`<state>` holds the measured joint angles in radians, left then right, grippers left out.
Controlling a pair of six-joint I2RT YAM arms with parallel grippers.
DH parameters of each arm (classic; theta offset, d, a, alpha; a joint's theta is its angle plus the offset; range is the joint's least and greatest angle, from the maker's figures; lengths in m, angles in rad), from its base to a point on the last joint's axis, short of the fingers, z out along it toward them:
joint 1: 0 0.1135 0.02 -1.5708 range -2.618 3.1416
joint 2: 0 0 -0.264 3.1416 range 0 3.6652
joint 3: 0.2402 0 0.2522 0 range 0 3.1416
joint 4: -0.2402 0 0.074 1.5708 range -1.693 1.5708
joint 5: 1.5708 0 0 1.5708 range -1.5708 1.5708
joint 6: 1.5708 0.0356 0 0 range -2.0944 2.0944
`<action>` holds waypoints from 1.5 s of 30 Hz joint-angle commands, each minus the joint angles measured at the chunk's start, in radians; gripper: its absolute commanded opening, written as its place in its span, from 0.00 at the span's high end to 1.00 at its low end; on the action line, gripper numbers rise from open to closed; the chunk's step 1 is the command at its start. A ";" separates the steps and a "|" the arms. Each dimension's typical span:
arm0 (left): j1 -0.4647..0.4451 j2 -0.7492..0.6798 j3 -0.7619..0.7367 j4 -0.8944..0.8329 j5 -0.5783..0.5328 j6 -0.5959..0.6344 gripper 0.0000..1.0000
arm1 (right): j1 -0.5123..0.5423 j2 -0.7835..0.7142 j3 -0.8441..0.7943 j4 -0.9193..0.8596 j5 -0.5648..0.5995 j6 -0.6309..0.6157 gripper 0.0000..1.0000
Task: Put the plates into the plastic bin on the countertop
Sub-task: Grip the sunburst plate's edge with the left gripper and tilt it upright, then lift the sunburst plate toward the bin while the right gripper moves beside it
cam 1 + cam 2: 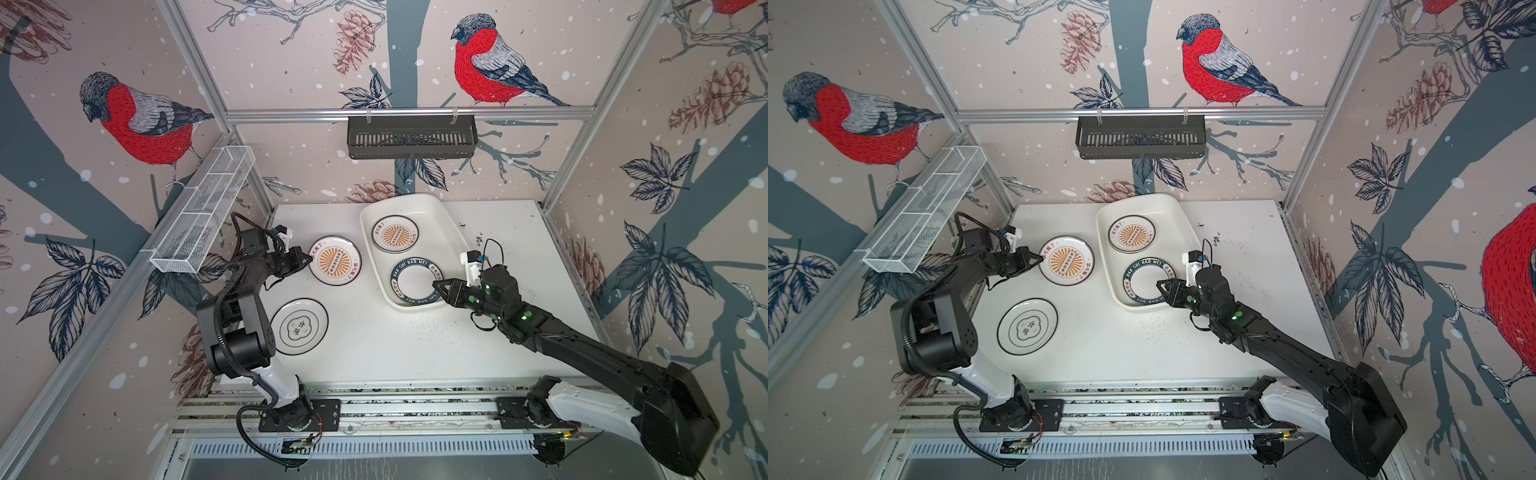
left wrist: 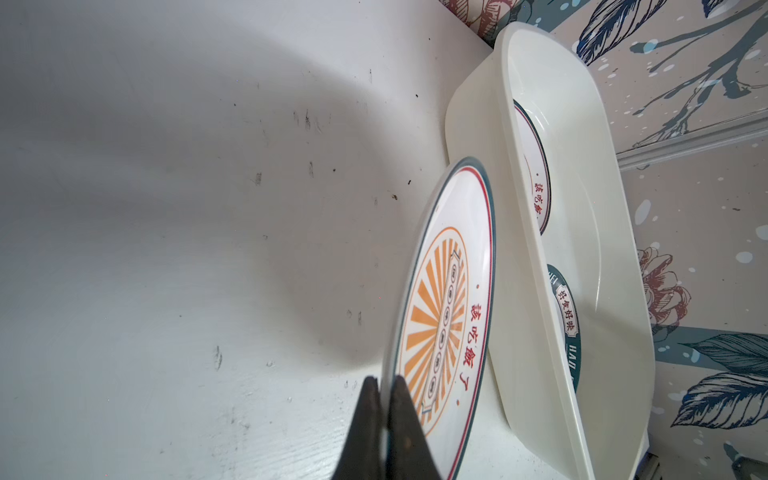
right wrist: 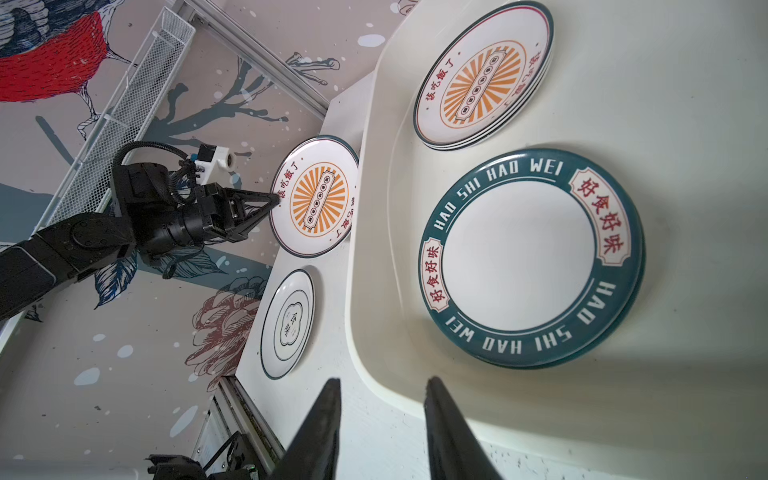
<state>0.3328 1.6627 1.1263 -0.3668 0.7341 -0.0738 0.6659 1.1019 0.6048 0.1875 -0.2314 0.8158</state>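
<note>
My left gripper (image 1: 309, 258) (image 2: 384, 380) is shut on the left rim of an orange-sunburst plate (image 1: 334, 261) (image 2: 449, 291). That plate is held up above the countertop (image 1: 374, 345), just left of the plastic bin (image 1: 440, 241) (image 3: 374, 291). Inside the bin lie a stack of sunburst plates (image 1: 395, 234) (image 3: 484, 75) and a green-lettered plate (image 1: 417, 284) (image 3: 528, 257). My right gripper (image 1: 435, 284) (image 3: 382, 380) is open and holds nothing, hovering at the bin's near right rim beside the green plate. A thin-rimmed emblem plate (image 1: 299, 326) lies on the counter at front left.
A black slotted rack (image 1: 411, 137) hangs on the back rail. A white wire-mesh basket (image 1: 203, 208) is mounted along the left wall above my left arm. Dark crumbs (image 1: 494, 245) dot the counter right of the bin. Aluminium rails (image 1: 374, 403) edge the front.
</note>
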 commanded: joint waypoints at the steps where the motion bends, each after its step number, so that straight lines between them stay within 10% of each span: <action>1: 0.002 -0.034 0.006 -0.004 0.001 -0.003 1.00 | -0.001 0.015 0.014 0.048 -0.013 0.005 0.64; 32: -0.011 -0.291 0.035 -0.013 0.060 -0.057 1.00 | 0.001 0.249 0.161 0.192 -0.155 -0.052 0.60; 45: -0.158 -0.313 0.076 -0.088 0.101 -0.027 1.00 | 0.000 0.382 0.255 0.263 -0.191 -0.052 0.59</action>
<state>0.1944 1.3499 1.1847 -0.4377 0.7864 -0.1204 0.6666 1.4696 0.8417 0.3885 -0.4023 0.7784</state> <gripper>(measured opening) 0.068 0.410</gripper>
